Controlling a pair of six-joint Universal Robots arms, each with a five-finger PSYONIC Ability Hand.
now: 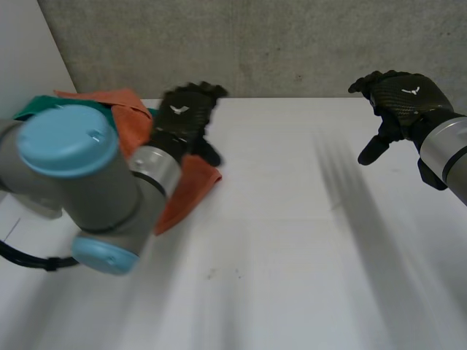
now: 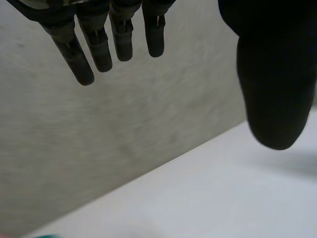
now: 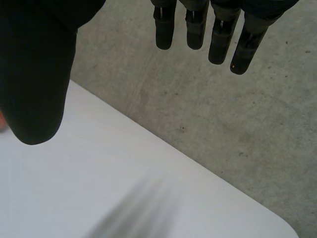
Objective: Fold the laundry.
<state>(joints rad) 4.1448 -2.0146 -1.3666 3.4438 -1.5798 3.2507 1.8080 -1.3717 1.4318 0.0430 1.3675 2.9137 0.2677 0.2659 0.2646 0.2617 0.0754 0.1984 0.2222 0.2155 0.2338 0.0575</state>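
An orange cloth (image 1: pixel 191 191) lies crumpled at the table's far left, with a green cloth (image 1: pixel 38 106) behind it. My left hand (image 1: pixel 181 120) hovers over the orange cloth near the back edge, fingers (image 2: pixel 100 49) straight and thumb (image 2: pixel 275 89) apart, holding nothing. My right hand (image 1: pixel 400 98) hangs above the far right of the table, open, its fingers (image 3: pixel 218 37) straight and thumb (image 3: pixel 37 89) spread wide, nothing in it.
The white table (image 1: pixel 277 248) stretches bare across the middle and front. A grey concrete wall (image 1: pixel 277 44) runs right behind its back edge. My left arm's big grey joint (image 1: pixel 69 171) covers part of the cloths.
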